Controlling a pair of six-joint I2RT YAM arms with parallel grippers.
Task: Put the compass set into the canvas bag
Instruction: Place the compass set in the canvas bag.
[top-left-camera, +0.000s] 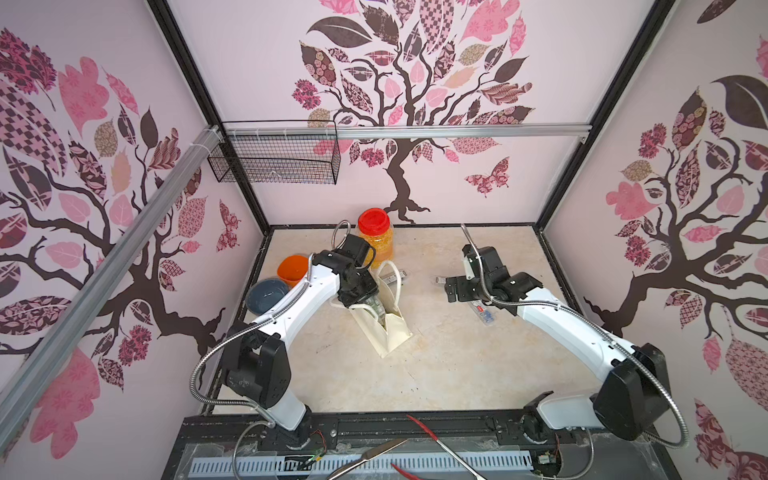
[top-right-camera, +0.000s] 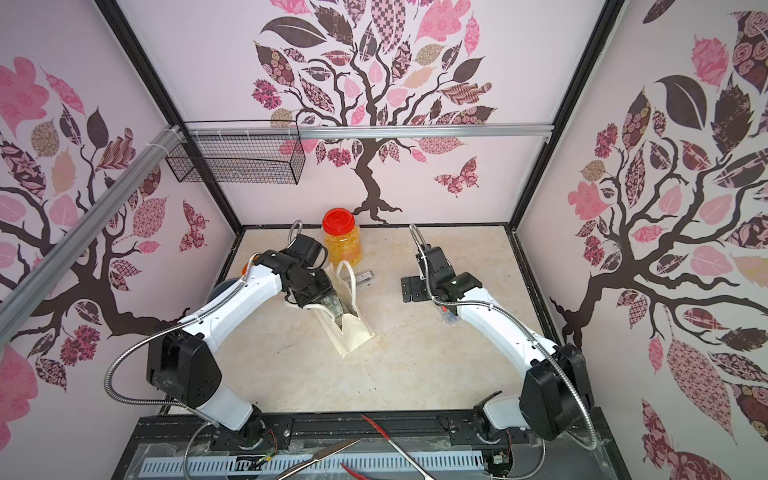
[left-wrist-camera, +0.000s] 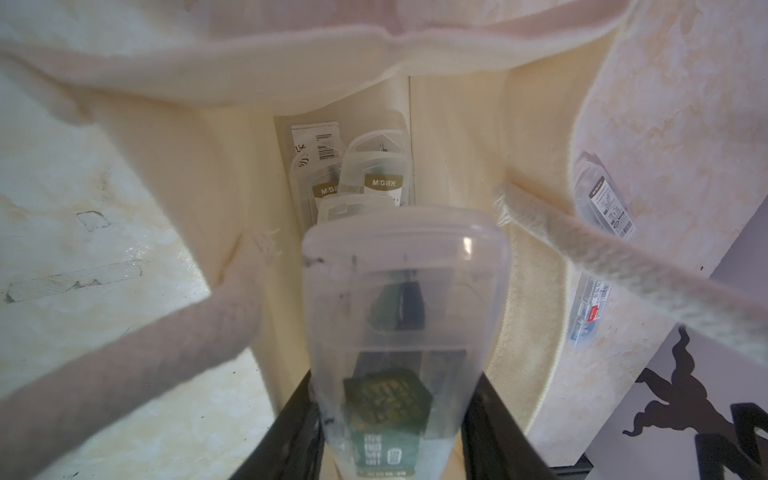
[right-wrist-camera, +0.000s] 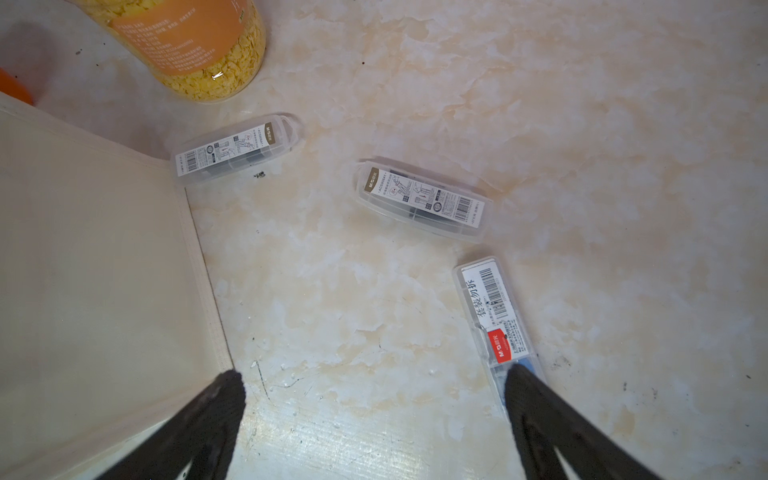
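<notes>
The cream canvas bag (top-left-camera: 388, 336) stands open mid-table, its loop handles (left-wrist-camera: 124, 365) spread apart. My left gripper (top-left-camera: 368, 305) is shut on a clear-cased compass set (left-wrist-camera: 399, 324) with a green label, pointed down into the bag's mouth. Several more clear cases (left-wrist-camera: 365, 178) lie at the bottom of the bag. Outside it, one compass set (right-wrist-camera: 237, 149) lies by the bag's far side and another (right-wrist-camera: 422, 199) sits further right. My right gripper (right-wrist-camera: 374, 374) hangs open over the bare table, holding nothing, with the bag's side (right-wrist-camera: 95, 270) next to one finger.
A longer clear case with a red label (right-wrist-camera: 494, 316) lies under my right gripper's other finger. Behind the bag stands a red-lidded jar (top-left-camera: 376, 237). An orange bowl (top-left-camera: 293, 268) and a grey-blue bowl (top-left-camera: 266, 295) sit left of my left arm. A wire basket (top-left-camera: 274, 153) hangs on the back wall.
</notes>
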